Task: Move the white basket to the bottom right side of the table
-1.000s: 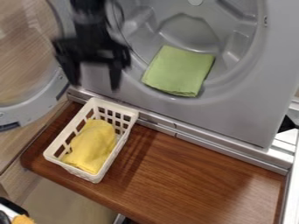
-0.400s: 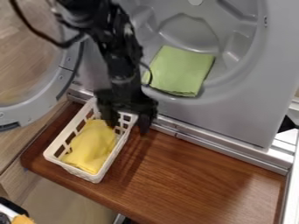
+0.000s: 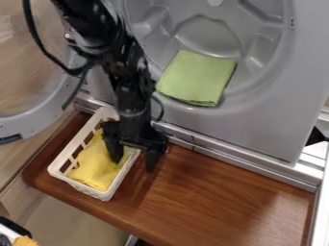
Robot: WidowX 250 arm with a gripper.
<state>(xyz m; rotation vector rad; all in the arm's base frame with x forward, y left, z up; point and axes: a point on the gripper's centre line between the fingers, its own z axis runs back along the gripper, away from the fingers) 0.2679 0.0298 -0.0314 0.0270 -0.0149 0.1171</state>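
Note:
The black gripper (image 3: 133, 161) hangs over the right long side of the white basket (image 3: 60, 163). Its fingers are apart, one over the basket's inside near the yellow cloth (image 3: 97, 163), the other outside above the wood. The basket's right wall passes between them; whether they touch it I cannot tell. The basket stands at the left end of the brown wooden table (image 3: 212, 197), and the gripper hides its upper right corner.
Behind the table rises a grey dryer front (image 3: 257, 125) with a folded green cloth (image 3: 198, 78) in its opening. The round open door (image 3: 38, 120) stands at the left, close to the arm. A metal rail (image 3: 234, 163) runs along the table's back edge.
From above the basket's back end, the gripper has come down and toward the viewer to the basket's right side. The basket and the yellow cloth have stayed in place.

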